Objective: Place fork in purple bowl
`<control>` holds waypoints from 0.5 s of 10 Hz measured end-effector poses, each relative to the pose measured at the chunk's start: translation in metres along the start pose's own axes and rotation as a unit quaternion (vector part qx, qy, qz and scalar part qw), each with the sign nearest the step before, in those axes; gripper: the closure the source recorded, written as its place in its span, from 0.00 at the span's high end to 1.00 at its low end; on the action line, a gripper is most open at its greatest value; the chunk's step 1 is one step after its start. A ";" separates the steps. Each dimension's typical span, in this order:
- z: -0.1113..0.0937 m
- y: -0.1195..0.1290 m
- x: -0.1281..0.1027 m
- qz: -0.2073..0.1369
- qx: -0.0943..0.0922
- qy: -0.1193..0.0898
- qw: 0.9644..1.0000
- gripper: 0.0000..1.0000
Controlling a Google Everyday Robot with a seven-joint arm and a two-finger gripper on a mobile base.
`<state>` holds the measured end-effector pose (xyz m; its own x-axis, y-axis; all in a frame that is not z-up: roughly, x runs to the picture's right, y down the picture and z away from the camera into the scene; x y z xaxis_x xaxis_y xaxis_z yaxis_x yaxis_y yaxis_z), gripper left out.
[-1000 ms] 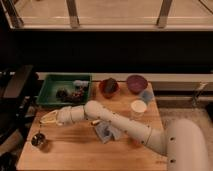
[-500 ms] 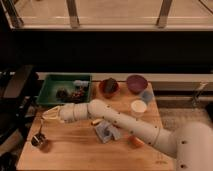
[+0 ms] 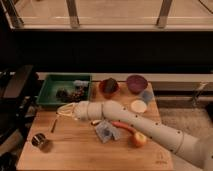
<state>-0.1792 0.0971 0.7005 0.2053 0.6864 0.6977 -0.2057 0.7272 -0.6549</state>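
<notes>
The fork [image 3: 53, 126] is a thin dark sliver hanging from my gripper above the wooden table [image 3: 75, 152], left of centre. My gripper [image 3: 62, 111] holds it by its upper end, at the end of the white arm [image 3: 130, 122] that reaches in from the lower right. The gripper is close to the front edge of the green tray [image 3: 50, 95]. The purple bowl [image 3: 136, 82] stands at the table's far right, well away from the gripper, and looks empty.
A reddish-orange bowl [image 3: 108, 88] with dark contents stands left of the purple bowl. The green tray holds dark items. A metal cup [image 3: 39, 141] is at the front left. A blue cloth [image 3: 106, 131], carrot [image 3: 122, 126], apple [image 3: 139, 139] and white cup [image 3: 138, 106] lie around the arm.
The gripper has moved a little to the right and slightly up, toward the tray's front edge. The arm's elbow has swung right. The fork has moved along with the gripper, in the air.
</notes>
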 end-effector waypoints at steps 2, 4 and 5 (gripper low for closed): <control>-0.025 -0.014 0.010 0.016 0.032 0.011 0.999 0.00; -0.045 -0.028 0.022 0.036 0.060 0.025 0.997 0.00; -0.057 -0.034 0.031 0.048 0.073 0.029 0.996 0.00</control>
<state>-0.1113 0.0942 0.7281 0.2315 0.7557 0.6127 -0.3627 0.6514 -0.6664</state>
